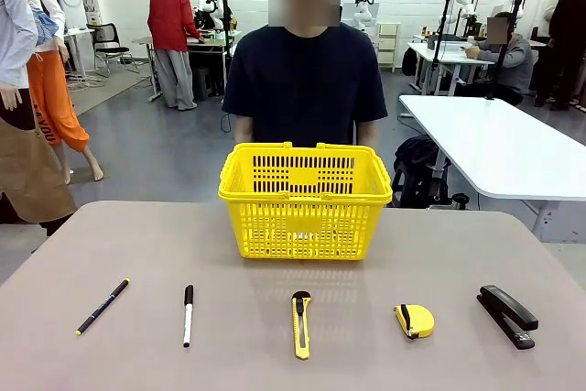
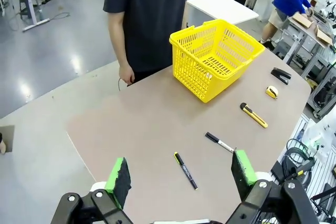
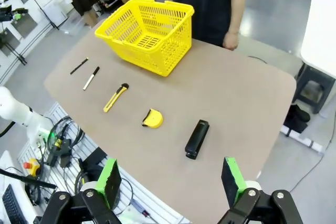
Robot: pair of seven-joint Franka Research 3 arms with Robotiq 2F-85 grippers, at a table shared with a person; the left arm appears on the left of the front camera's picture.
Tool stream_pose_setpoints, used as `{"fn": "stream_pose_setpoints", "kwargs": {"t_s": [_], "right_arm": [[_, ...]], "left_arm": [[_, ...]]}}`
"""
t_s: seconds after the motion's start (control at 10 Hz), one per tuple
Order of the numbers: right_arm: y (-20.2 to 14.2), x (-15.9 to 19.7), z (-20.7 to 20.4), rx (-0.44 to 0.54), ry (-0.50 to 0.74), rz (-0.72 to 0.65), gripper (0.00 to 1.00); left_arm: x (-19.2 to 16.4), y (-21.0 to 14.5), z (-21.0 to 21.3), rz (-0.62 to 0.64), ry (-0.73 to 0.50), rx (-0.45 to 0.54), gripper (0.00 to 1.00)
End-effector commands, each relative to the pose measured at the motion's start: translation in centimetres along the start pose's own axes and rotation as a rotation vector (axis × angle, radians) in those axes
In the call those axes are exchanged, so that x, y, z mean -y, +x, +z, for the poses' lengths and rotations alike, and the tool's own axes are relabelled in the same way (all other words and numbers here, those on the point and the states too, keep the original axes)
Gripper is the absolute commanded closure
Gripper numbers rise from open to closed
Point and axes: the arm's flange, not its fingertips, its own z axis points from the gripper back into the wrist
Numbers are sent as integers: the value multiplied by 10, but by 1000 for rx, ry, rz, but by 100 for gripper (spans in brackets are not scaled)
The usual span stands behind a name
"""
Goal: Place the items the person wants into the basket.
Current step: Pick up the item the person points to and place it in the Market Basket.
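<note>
The yellow basket (image 1: 305,199) stands at the table's far middle, in front of the person (image 1: 305,84) in a dark T-shirt, whose arms hang down. In a row near the front edge lie a yellow-and-black utility knife (image 1: 300,322), a yellow tape measure (image 1: 415,320) and a black stapler (image 1: 506,314). My left gripper (image 2: 181,174) hovers open high above the table's left end, nothing between its fingers. My right gripper (image 3: 170,178) hangs open high above the right end, short of the stapler (image 3: 197,138). The basket (image 2: 215,56) (image 3: 146,34) looks empty.
A thin black pen with a yellow tip (image 1: 103,305) and a white marker with a black cap (image 1: 188,314) lie at the front left. A white table (image 1: 499,144) stands behind at the right. The tabletop (image 1: 137,254) is bare around the basket.
</note>
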Motion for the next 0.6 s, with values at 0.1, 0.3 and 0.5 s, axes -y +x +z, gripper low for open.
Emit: {"fn": "stream_pose_setpoints", "kwargs": {"t_s": [0.1,0.3,0.5], "right_arm": [[1,1,-5,15,-15,6,0],[1,1,-5,15,-15,6,0],[1,1,-5,15,-15,6,0]], "left_arm": [[-3,0,3,-8,-17,17,0],[-3,0,3,-8,-17,17,0],[-3,0,3,-8,-17,17,0]]}}
